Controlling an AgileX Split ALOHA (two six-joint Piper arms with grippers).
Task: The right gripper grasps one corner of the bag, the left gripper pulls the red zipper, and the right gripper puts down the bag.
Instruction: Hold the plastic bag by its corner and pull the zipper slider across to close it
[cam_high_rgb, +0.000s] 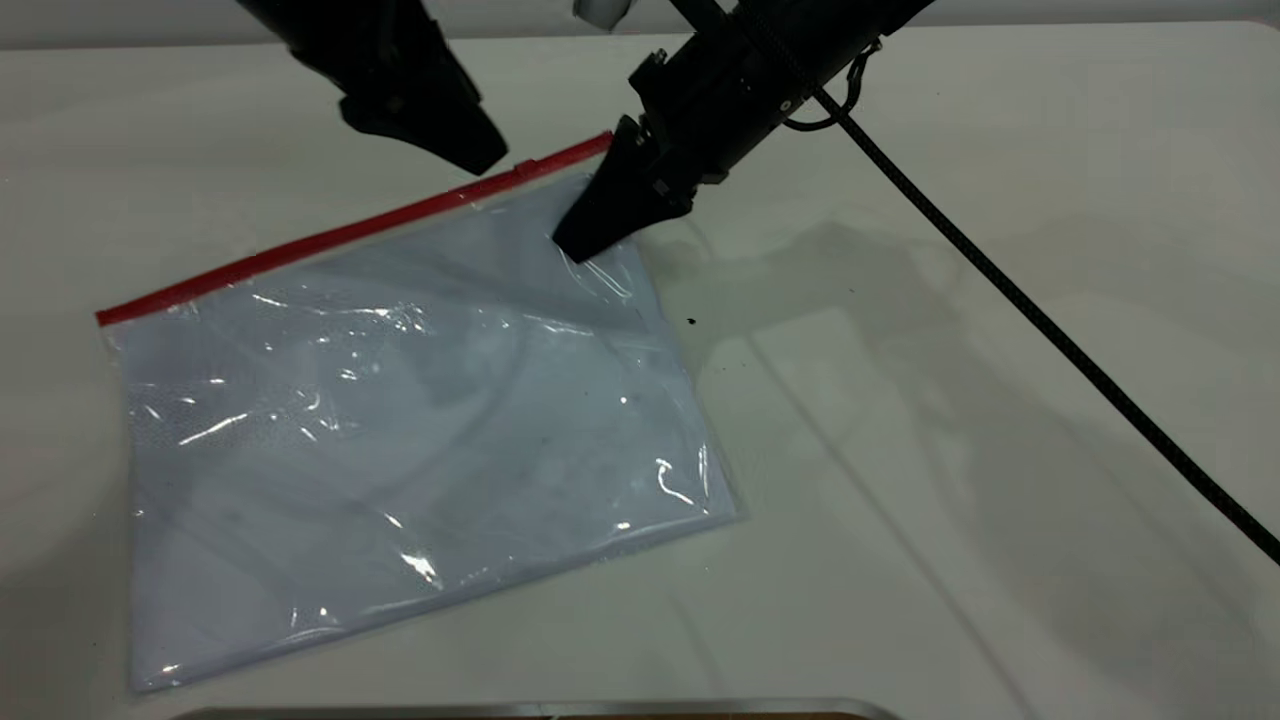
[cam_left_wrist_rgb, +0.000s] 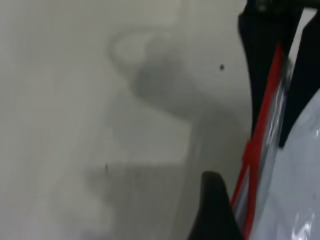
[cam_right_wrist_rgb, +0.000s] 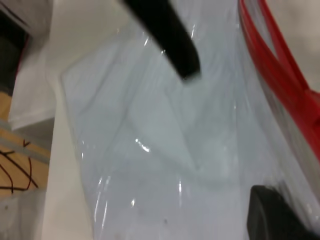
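The right gripper (cam_high_rgb: 585, 240) reaches down from the top of the exterior view on a steeply slanted black arm, its tapered tip set on the bag (cam_high_rgb: 420, 420) close to the pouch's far right corner, just below the end of the red zipper (cam_high_rgb: 350, 232). Its two fingers (cam_right_wrist_rgb: 170, 35) are closed on the clear film there. A loose black cable (cam_high_rgb: 1050, 330) trails from this arm across the table (cam_high_rgb: 1000, 250) toward the right edge.

The left gripper (cam_high_rgb: 480, 155) hangs on the far side of the zipper, its blunt tip just beside the small red slider tab (cam_high_rgb: 525, 167). Whether its fingers are apart or together cannot be told.

The bag lies on the pale table with its far right corner held up, turned at an angle, its red strip running along the far long edge from the left up toward the right. The glossy film is creased and throws bright glints. Soft shadows of both arms fall across the tabletop to the right of the pouch, near a small dark speck (cam_high_rgb: 690, 321).
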